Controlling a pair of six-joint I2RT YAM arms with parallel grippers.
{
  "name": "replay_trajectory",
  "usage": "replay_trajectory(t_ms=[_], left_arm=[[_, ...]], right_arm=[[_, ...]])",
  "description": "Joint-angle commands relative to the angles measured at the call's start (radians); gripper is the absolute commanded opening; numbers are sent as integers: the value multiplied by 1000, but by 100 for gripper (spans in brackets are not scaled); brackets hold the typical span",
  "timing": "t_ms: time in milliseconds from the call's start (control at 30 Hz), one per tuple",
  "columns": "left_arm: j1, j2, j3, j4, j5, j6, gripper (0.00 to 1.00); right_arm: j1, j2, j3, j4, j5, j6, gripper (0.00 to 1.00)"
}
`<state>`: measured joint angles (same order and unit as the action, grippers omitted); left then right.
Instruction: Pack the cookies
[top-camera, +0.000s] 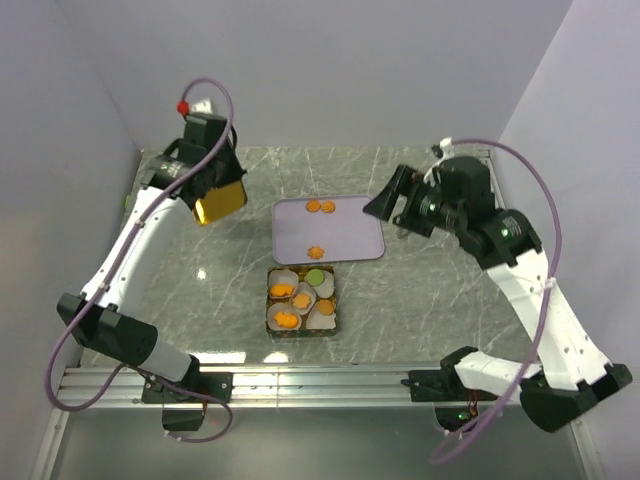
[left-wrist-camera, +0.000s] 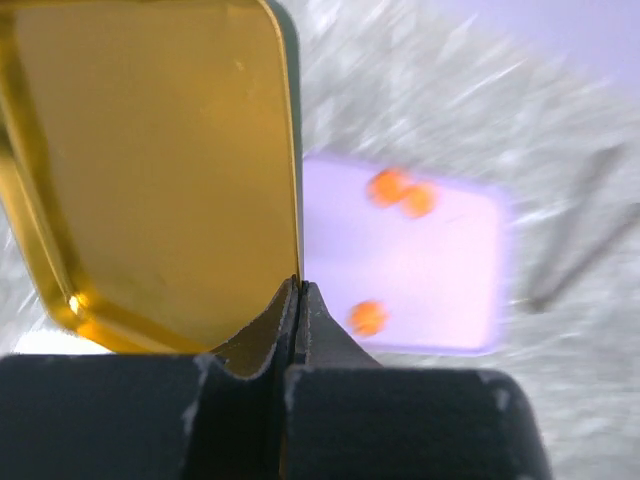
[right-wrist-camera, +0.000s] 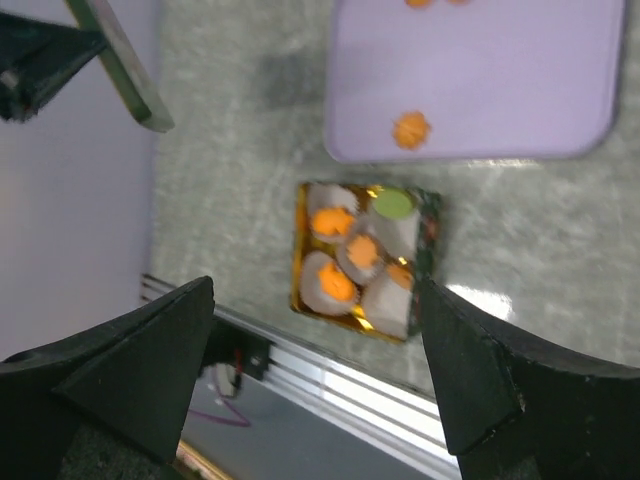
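Note:
A gold tin (top-camera: 301, 301) in the middle of the table holds white paper cups with orange cookies (top-camera: 283, 291) and one light-green cookie (top-camera: 315, 276); it also shows in the right wrist view (right-wrist-camera: 365, 262). Three orange cookies lie on the lilac tray (top-camera: 340, 238): two at its far edge (top-camera: 320, 207) and one near its front edge (top-camera: 316, 250). My left gripper (top-camera: 208, 195) is shut on the rim of the gold tin lid (left-wrist-camera: 150, 170) and holds it in the air at the far left. My right gripper (top-camera: 385, 205) is open and empty, high over the tray's right end.
The marble table (top-camera: 430, 290) has an aluminium rail (top-camera: 300, 385) along its near edge. Grey walls stand behind and on both sides. My left arm (right-wrist-camera: 110, 55) shows at the top left of the right wrist view.

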<state>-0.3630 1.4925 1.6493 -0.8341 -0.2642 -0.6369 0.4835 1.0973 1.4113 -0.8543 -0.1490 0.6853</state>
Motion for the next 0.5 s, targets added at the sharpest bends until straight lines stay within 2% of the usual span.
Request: replay_trajectory(t_ms=[0,33,167,200,267,300,367,467], left_arm=[[6,-34,151,-17,84,39,0],[7,-38,173,7,118,42,0],[25,-147,167,179,337,17,0],[35,-168,150,222,459,2,0],[62,-227,92,358,578,-65,0],[77,-242,72,401,679,-90,0],[85,-270,26,516,768,-160,0],[91,-284,-17,663,899,-254,0]], right_arm=[[-103,82,92,93,-188,11,89],[-171,94,84,168,-321,29,89],[-266,183,23,440,-630,182,89],[-270,200,11,495,-680,210,89],[-272,240,0,659,-777,311,89],[-270,249,-27,796,-800,356,89],[-272,269,-64,956,-848,506,90],[-270,312,-94,1161,-873,626,90]])
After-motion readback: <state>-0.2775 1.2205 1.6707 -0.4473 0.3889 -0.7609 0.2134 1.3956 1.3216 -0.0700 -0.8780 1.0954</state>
